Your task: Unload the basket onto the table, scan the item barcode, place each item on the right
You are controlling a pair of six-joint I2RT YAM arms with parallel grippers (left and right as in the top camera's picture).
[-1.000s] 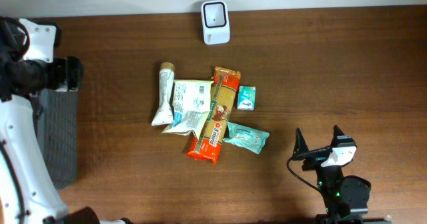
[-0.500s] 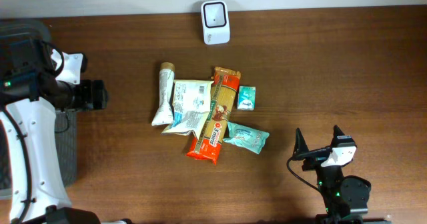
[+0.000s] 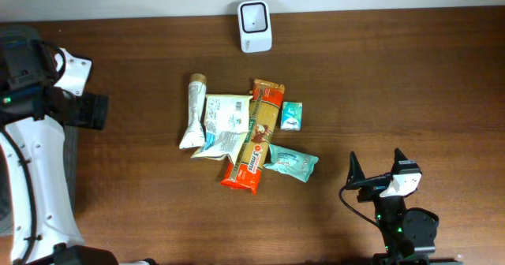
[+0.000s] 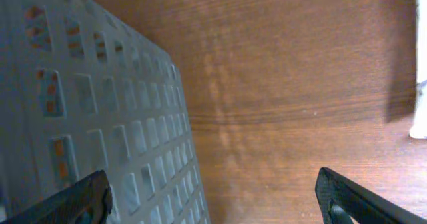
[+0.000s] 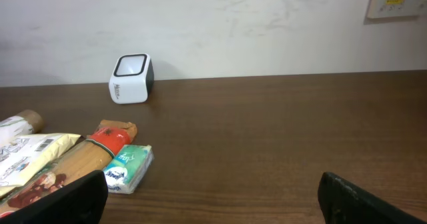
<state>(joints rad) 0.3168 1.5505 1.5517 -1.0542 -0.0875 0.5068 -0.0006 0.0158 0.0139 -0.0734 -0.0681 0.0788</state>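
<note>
Dark wooden surface [image 3: 394,76] is carrying a loose heap of groceries at its middle, none of them in either claw: a white tube [image 3: 192,112] is lying at the heap's left edge, a white pouch [image 3: 224,123] is lying just beside it, and a long orange pasta packet [image 3: 258,136] is lying partly over the pouch's right side. A small teal box [image 3: 291,116] is sitting just right of the packet's upper end, and a teal sachet [image 3: 291,162] is touching its lower right. A white scanner [image 3: 255,26] is standing apart from the heap at the far edge, by the pale wall, its window facing up. The left claw [image 4: 212,199] is hovering well left of the heap, beside a grey mesh basket [image 4: 80,104], fingers spread wide and empty. The right claw [image 3: 375,169] is sitting at the near right, well apart from the heap, jaws gaping wide and gripping nothing
</note>
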